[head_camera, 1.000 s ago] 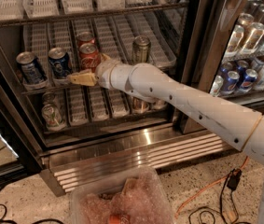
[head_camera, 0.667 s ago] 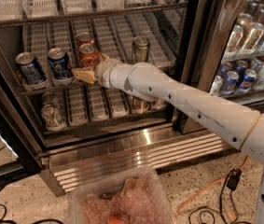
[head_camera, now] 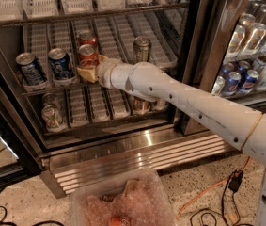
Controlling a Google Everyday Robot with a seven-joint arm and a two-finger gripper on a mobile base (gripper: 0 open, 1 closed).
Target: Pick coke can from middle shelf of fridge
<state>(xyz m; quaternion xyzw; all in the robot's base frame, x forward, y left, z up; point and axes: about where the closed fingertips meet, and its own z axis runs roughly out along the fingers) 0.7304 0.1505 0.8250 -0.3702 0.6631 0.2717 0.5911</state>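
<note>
The coke can (head_camera: 88,55) stands upright at the front of a lane on the middle shelf (head_camera: 123,36) of the fridge (head_camera: 123,149), with a second red can (head_camera: 87,37) right behind it. My gripper (head_camera: 88,72) is at the foot of the front coke can, reaching in from the right, and its tan tips overlap the can's base. Two blue Pepsi cans (head_camera: 59,64) stand to the left. A green-gold can (head_camera: 142,48) stands to the right, just above my arm.
Several cans (head_camera: 52,117) sit on the lower shelf. A black door frame (head_camera: 203,55) stands right of my arm, with another cooler of bottles and cans (head_camera: 236,79) beyond. A clear plastic bin (head_camera: 123,201) and cables (head_camera: 226,192) lie on the floor.
My gripper has stayed almost in place at the base of the front coke can, and its fingers have closed around it. The front coke can has shifted slightly left; the other cans have not moved.
</note>
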